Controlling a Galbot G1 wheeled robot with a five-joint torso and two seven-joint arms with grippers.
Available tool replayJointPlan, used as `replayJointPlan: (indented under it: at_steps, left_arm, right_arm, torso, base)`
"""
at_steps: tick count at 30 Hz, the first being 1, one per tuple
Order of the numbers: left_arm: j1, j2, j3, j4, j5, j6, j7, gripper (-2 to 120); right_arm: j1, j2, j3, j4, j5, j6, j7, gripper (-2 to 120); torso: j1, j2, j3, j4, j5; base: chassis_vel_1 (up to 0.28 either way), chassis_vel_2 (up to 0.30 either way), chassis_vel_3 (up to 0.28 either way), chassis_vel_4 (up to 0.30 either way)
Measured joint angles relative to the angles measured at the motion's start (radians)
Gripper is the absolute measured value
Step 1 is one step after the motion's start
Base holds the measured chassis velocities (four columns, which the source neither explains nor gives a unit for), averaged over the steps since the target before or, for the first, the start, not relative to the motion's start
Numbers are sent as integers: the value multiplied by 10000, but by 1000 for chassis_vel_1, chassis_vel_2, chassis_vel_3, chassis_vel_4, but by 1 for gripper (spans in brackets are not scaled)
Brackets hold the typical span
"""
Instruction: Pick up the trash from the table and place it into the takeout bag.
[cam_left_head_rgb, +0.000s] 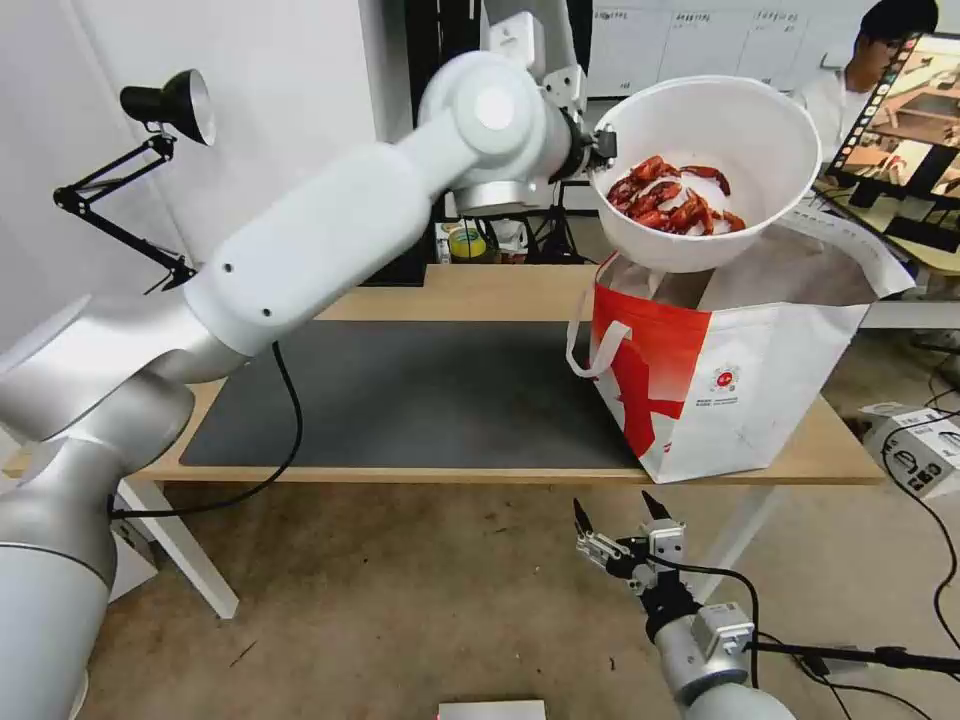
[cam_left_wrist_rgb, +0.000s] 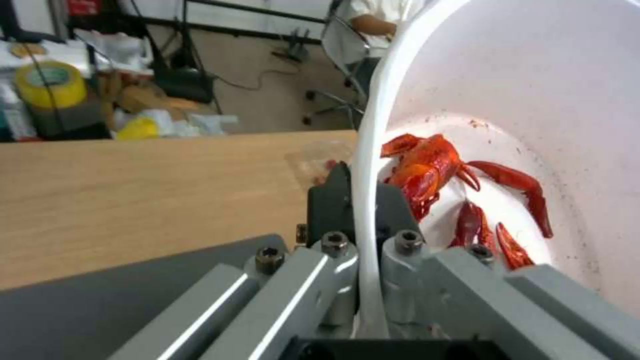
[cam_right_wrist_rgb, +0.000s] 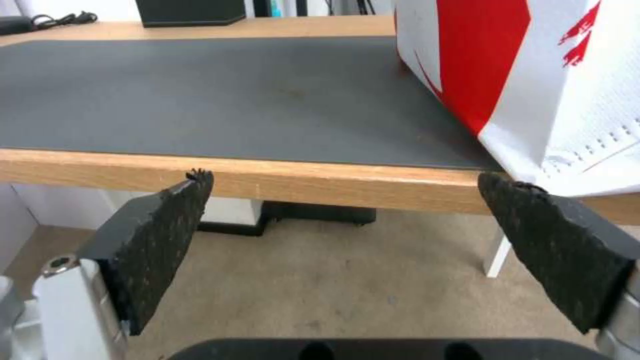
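Observation:
My left gripper (cam_left_head_rgb: 603, 148) is shut on the rim of the white round bowl (cam_left_head_rgb: 716, 140), a piece of the trash, and holds it tilted in the air just above the open top of the takeout bag (cam_left_head_rgb: 730, 385). Red scraps (cam_left_head_rgb: 668, 205) lie inside the bowl. In the left wrist view the bowl's rim (cam_left_wrist_rgb: 369, 200) runs between the gripper (cam_left_wrist_rgb: 363, 200) fingers, with the red scraps (cam_left_wrist_rgb: 427, 172) beyond. The red-and-white bag stands at the right end of the table (cam_left_head_rgb: 490, 292). My right gripper (cam_left_head_rgb: 618, 512) hangs open below the table's front edge, empty. The right wrist view shows that gripper (cam_right_wrist_rgb: 347, 190) facing the table edge (cam_right_wrist_rgb: 300, 181).
A dark grey mat (cam_left_head_rgb: 420, 395) covers the table's middle. A black desk lamp (cam_left_head_rgb: 165, 105) stands at the far left. The bag (cam_right_wrist_rgb: 533, 75) sits partly on the mat (cam_right_wrist_rgb: 220, 95). A black box (cam_right_wrist_rgb: 190, 11) rests at the table's far edge. Clutter, including a yellow tape roll (cam_left_wrist_rgb: 50, 82), lies beyond the table.

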Motion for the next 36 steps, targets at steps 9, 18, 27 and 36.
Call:
replayJointPlan:
  at_steps: [9,18,27,36]
  left_arm:
    - [440,-192,661,129,1286,-368,92,0]
    - [572,-496,1248,257,2533,-555,181,0]
    - [557,-842,1634,669,3444,-757,230,0]
    - [490,-1196,1802,1187,4228,-880,349,0]
  right_arm:
    - [0,0,0,0,0,0,0,100]
    - [0,0,0,0,0,1,0,100]
    - [0,0,0,0,0,1,0,100]
    - [0,0,0,0,0,0,0,100]
  torso:
    - [0,0,0,0,0]
    - [-1,2,-1,0,-1]
    - [0,1,-1,0,0]
    - [-1,1,0,0,0]
  base:
    - [0,0,0,0]
    - [0,0,0,0]
    - [0,0,0,0]
    - [0,0,0,0]
